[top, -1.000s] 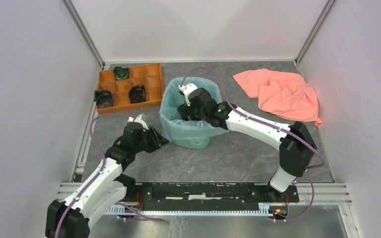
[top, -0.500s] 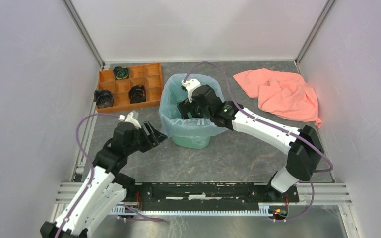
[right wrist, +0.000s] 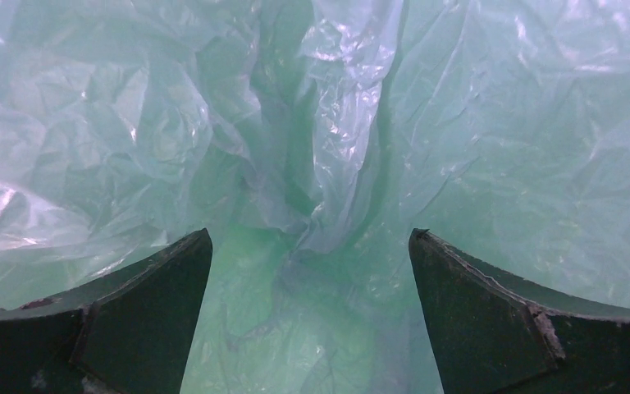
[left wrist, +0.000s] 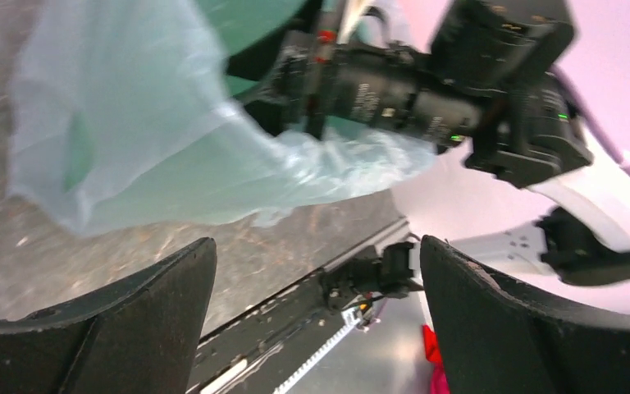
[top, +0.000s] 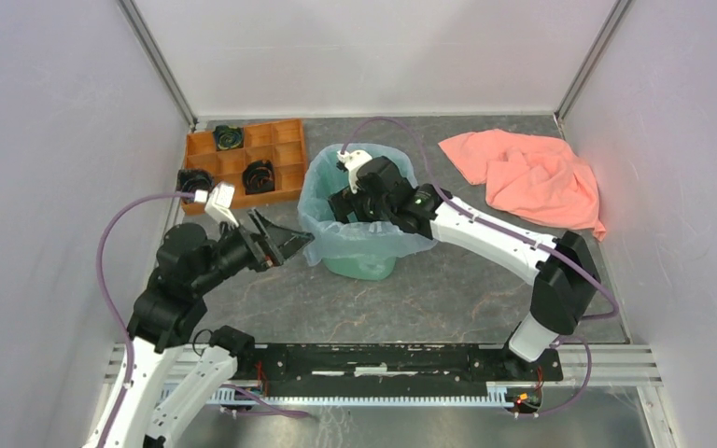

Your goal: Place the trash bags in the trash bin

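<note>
Bag (top: 321, 222) lines bin (top: 364, 268), tray (top: 288, 154) holds dark, perhaps coiled items (top: 260, 175); both jaws wide, empty.

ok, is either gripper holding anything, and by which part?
Nothing is held. The left gripper is open beside the draped edge of the trash bag, outside the trash bin; the right gripper is open inside the lined bin, nothing between its fingers.

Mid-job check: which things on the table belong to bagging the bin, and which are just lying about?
Job: trash bag, draped over the rim; trash bin.
Lying about: orange tray holding black items; pink cloth.
</note>
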You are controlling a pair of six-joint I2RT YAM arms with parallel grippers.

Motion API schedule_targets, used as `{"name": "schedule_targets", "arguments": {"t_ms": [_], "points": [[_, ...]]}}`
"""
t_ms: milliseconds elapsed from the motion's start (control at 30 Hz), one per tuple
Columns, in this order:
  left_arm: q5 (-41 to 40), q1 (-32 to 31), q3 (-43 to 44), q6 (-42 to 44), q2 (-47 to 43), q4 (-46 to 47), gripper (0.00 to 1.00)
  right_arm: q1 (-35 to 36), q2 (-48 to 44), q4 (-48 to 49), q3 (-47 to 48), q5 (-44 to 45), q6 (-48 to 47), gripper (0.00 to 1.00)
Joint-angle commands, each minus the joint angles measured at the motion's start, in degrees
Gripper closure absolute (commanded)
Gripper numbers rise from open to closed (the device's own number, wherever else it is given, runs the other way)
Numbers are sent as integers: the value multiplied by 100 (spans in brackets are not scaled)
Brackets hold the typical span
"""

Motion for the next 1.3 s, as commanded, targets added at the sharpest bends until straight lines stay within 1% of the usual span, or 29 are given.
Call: {"name": "schedule_targets", "arguments": {"t_ms": [0, 33, 67, 100, 133, 167, 267, 333, 367, 433, 500, 600, 667, 767, 933, 1067, 1267], "points": [[1446, -15, 372, -145, 383, 1424, 1, -29, 6, -369, 458, 183, -74, 2], [1571, -11, 399, -214, 432, 1699, 2, -33, -26, -311, 413, 162, -114, 2], [1645, -17, 399, -288, 490, 1926, 6, -31, -39, -275, 400, 122, -149, 9], [1685, -18, 391, -381, 552, 2145, 10, -34, -37, -243, 408, 50, -166, 21], [1701, -16, 373, -476, 615, 2361, 16, -39, -26, -226, 455, 1, -166, 32], [1742, -18, 351, -566, 684, 2513, 21, -34, -14, -213, 489, -26, -159, 36], [1711, -130, 295, -840, 805, 2996, 23, -30, 7, -197, 561, 27, -130, 36], [1538, -336, 311, -860, 898, 3189, 24, -35, 23, -254, 598, 165, -119, 37], [1405, -574, 332, -840, 974, 3246, 25, -34, 18, -255, 583, 194, -126, 35], [1030, -1014, 376, -719, 1180, 3324, 25, -36, 23, -246, 553, 204, -126, 21], [430, -1860, 478, -503, 1426, 3322, 25, -34, 26, -231, 514, 215, -103, 13], [-345, -2807, 711, -83, 1909, 3214, 26, -34, -6, -205, 477, 164, -104, 9], [-814, -3174, 787, 117, 2178, 3149, 29, -31, -35, -195, 467, 131, -92, 8], [-1267, -3315, 715, 319, 2464, 3027, 36, -33, -122, -143, 434, 88, -63, 5], [-2450, -3317, 362, 390, 2574, 2474, 39, -34, -302, 49, 346, -234, 36, 4], [-2645, -3322, 232, 265, 2729, 2119, 40, -38, -468, 143, 342, -234, 76, 3], [-2508, -3324, -122, 32, 2633, 2128, 39, -42, -749, 211, 458, -139, 127, 3]]}}
